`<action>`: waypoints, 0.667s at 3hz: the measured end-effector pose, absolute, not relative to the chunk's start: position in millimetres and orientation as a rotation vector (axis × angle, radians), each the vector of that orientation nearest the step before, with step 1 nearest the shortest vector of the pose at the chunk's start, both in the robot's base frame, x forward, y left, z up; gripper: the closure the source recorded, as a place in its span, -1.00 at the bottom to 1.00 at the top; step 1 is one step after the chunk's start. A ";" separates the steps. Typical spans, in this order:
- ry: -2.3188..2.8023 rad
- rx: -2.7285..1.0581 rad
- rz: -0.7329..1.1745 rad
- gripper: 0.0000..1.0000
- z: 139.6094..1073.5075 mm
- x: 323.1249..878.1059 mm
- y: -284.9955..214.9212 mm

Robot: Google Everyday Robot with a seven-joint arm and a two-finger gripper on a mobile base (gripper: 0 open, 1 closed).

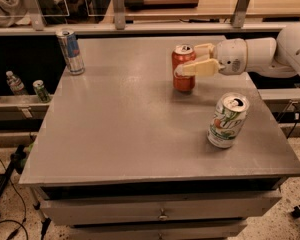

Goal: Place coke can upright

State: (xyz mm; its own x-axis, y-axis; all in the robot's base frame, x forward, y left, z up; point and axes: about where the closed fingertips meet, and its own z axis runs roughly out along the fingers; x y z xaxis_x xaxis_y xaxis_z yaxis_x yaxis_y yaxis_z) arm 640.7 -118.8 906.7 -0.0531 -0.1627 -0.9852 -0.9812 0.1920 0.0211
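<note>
Standing upright on the grey table (115, 134), right of centre toward the far edge, is the coke can (183, 79): an orange-red body with pale lettering too blurred to read and a silver top facing up. The gripper (186, 59) reaches in from the right on a white arm (270, 51). Its cream fingers (202, 67) straddle the can, one crossing the upper front and the other behind the rim, opening loosely around it. The can's base appears to rest on the tabletop.

A white-and-green can (228, 120) stands near the right front, well apart from the coke can. A slim blue-and-silver can (70, 51) stands at the far left corner. Whether any can holds liquid cannot be told. On a low shelf to the left stand a small bottle (14, 82) and a green can (41, 90).
</note>
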 end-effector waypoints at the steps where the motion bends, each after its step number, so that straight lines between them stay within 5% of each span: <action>1: 1.439 -1.172 1.012 -1.00 905.5 639.4 -117.6; 2: 1.438 -1.176 1.010 -1.00 905.6 639.3 -117.8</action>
